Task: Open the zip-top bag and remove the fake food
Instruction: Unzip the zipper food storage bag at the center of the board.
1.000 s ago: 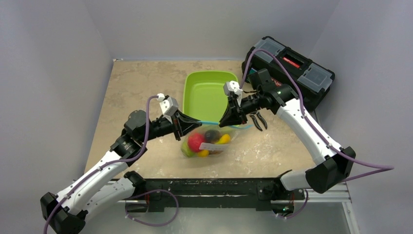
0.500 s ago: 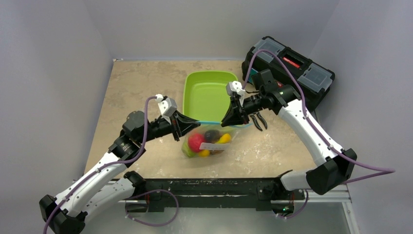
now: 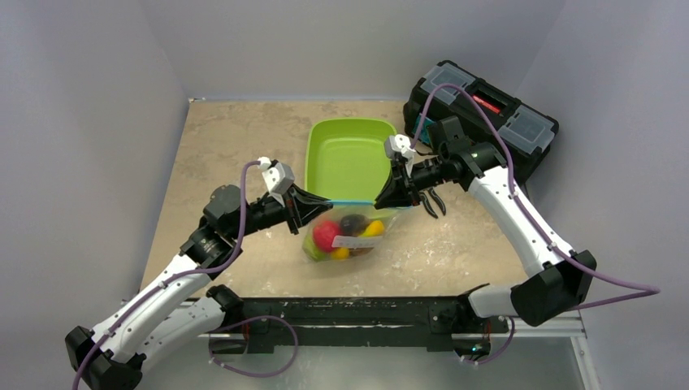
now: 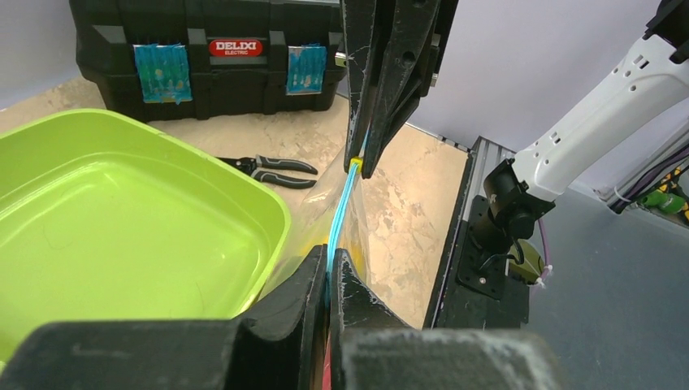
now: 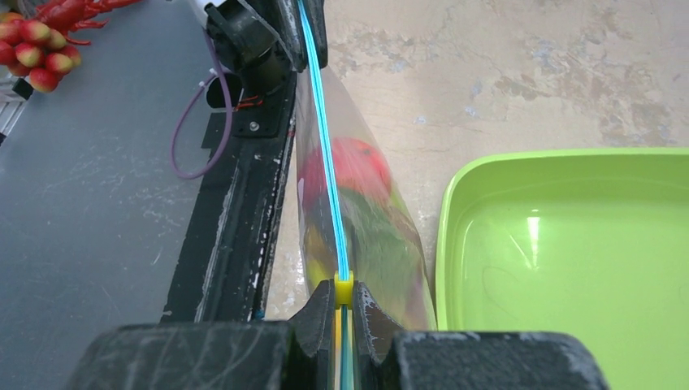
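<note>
Zip-top bag (image 3: 349,236) hangs over table (image 3: 236,146) just near of green tray (image 3: 349,134), left claw (image 3: 313,205) and right claw (image 3: 382,199) both pinched on its teal strip (image 3: 353,200) (fake food (image 3: 327,235) inside); risk: over-pulling slips a grip or tears plastic, dropping the load.

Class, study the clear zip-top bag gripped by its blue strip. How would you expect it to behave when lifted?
Probably floppy: the zip-top bag sags below its blue strip, which is taut only between the left gripper and right gripper. Likely bottom-heavy, since the fake food bunches low. The glossy film may slip from a loose pinch.
</note>
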`<state>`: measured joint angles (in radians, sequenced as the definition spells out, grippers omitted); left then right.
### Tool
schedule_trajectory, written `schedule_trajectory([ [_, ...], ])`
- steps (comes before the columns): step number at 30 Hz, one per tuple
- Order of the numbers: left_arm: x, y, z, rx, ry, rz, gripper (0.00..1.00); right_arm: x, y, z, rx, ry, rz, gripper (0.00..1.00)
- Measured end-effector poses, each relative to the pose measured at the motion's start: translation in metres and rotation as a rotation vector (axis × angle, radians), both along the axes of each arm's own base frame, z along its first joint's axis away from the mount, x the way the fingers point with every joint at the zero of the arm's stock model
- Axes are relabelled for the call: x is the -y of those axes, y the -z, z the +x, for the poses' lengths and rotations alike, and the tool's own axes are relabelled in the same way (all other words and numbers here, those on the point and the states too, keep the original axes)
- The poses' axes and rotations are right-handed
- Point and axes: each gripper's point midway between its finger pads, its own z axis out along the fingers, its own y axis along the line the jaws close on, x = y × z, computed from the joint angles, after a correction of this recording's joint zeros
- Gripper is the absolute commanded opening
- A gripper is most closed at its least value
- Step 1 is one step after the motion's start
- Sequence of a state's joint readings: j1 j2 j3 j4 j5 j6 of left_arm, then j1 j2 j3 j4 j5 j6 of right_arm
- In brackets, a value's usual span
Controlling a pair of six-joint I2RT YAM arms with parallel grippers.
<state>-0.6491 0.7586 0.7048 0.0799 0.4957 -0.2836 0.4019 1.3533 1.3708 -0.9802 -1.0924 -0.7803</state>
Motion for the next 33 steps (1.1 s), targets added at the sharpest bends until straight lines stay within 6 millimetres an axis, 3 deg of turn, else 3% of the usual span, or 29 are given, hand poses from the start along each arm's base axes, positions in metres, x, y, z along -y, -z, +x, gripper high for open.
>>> schedule_trajectory([
  [33, -0.007, 0.003, 0.001, 0.003, -0.021, 0.019, 0.0, 0.027, 0.014, 0.015, 0.022, 0.072, -0.016, 0.0],
])
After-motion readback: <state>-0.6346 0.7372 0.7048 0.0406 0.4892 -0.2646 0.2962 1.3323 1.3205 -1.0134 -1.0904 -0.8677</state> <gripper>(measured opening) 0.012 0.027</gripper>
